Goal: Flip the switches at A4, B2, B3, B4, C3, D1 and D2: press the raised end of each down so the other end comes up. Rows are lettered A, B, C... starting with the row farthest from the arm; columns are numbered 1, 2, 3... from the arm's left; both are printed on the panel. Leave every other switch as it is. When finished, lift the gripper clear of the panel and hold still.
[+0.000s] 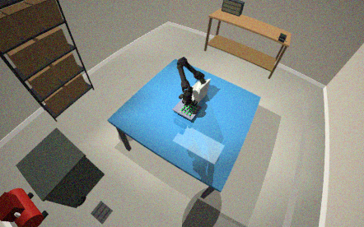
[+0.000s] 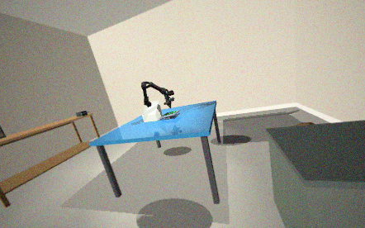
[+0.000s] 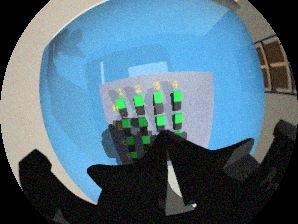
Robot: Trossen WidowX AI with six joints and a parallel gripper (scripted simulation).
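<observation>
Arm (image 1: pixel 184 76) rises from its base at the far side, folds at the elbow, then reaches down and toward the near side. Wrist pitched steeply down. Gripper (image 3: pixel 166 141) fingers fully closed, tips together, nothing between them; dark finger silhouettes fill the lower wrist view.

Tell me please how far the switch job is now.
Done: cannot be fully told, because the nearest green rocker switches are partly hidden. In hand: the black tool, shut and empty, is lifted clear of the grey switch panel. Left: holding the tool still.
</observation>
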